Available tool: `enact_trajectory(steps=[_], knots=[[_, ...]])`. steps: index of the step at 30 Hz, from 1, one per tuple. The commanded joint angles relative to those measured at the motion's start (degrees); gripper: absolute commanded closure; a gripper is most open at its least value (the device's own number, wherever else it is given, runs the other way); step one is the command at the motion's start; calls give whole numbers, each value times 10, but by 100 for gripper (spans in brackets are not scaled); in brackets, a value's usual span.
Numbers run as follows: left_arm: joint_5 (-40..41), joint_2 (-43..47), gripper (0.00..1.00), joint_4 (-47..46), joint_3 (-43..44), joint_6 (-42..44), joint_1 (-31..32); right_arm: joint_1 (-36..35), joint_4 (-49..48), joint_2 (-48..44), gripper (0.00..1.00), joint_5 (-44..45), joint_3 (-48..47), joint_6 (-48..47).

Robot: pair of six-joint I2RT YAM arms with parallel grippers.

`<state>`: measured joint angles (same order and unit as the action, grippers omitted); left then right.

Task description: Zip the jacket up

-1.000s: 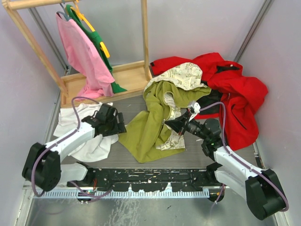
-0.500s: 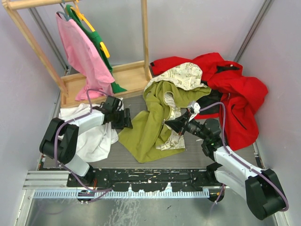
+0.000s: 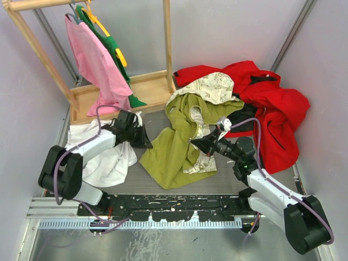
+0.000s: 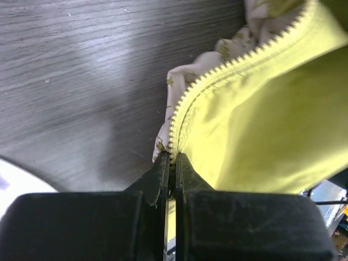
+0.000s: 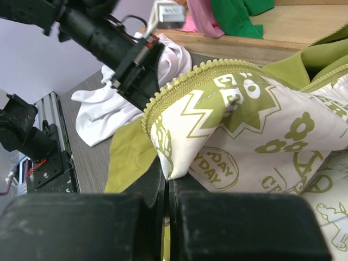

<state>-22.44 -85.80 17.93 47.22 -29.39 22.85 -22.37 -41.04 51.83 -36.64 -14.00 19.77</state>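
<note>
From above: shows the jacket (image 3: pixel 174 152) crumpled in the middle of the surface (image 3: pixel 217 182), mostly olive side up. Shows its cream printed lining turned out at the hood (image 3: pixel 212 87) toward the back and along the front edge. Finds the left hand (image 3: pixel 147 142) at the jacket's left edge, pinched shut on the olive cloth there. Finds the right hand (image 3: pixel 194 144) at the right front edge, closed on the fabric. Places a red jacket (image 3: pixel 272 109) just to the right, touching the olive one, and a white garment (image 3: pixel 109 163) under the left arm (image 3: pixel 92 147). Puts a wooden rack (image 3: pixel 136 89) at the back left, with a pink garment (image 3: pixel 98 65) and a green garment (image 3: pixel 117 51) hanging from it.

Through the left wrist: shows both fingers (image 4: pixel 157 182) pressed together on the jacket's zipper edge, right at the near end of the row of teeth (image 4: pixel 234 60). Shows olive cloth to the right, a sliver of cream lining behind the teeth, and the dark wood-grain surface beyond.

Through the right wrist: shows the jaws shut on a fold of cream lining, with zipper teeth running along the top of that fold. Catches, farther off, the left arm reaching to the olive cloth, with the white garment below it and the rack's base behind.
</note>
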Motion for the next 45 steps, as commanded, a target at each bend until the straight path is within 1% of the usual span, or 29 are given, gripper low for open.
enact_trajectory(steps=[1, 6, 8, 11, 13, 17, 20, 21, 22, 24, 26, 28, 30, 36, 40, 45], knots=[[27, 82, 100, 52, 49, -15, -2, 1, 25, -25, 99, 32, -26, -21], [179, 119, 100, 163, 162, -9, -2, 2, 81, -23, 99, 69, -60, -32], [229, 107, 100, 221, 219, -3, -2, 2, 138, -12, 99, 104, -97, -41], [286, 73, 100, 287, 320, 10, -1, 8, 243, 18, 99, 144, -175, -65], [314, 54, 100, 320, 382, 21, -2, 17, 287, 37, 99, 161, -224, -77], [398, 8, 100, 377, 529, 57, -3, 58, 338, 82, 99, 163, -319, -72], [474, -45, 100, 445, 679, 83, -7, 81, 367, 128, 99, 159, -409, -75], [502, -62, 100, 465, 743, 90, -7, 84, 370, 138, 99, 159, -433, -79], [529, -77, 100, 480, 785, 99, -7, 86, 374, 147, 99, 162, -457, -83], [572, -102, 100, 507, 854, 112, -7, 88, 390, 162, 99, 166, -506, -94], [585, -119, 100, 530, 891, 116, 2, 88, 401, 170, 99, 154, -539, -100], [600, -111, 100, 518, 864, 130, 35, 87, 409, 175, 99, 129, -551, -100], [608, -89, 100, 489, 792, 137, 71, 87, 411, 172, 99, 101, -537, -96], [599, -24, 100, 414, 564, 91, 155, 84, 383, 130, 99, 70, -406, -84], [602, -18, 100, 388, 486, 65, 226, 76, 353, 116, 99, 43, -335, -77], [595, -50, 100, 380, 430, 21, 274, 57, 316, 110, 99, 29, -264, -71]])
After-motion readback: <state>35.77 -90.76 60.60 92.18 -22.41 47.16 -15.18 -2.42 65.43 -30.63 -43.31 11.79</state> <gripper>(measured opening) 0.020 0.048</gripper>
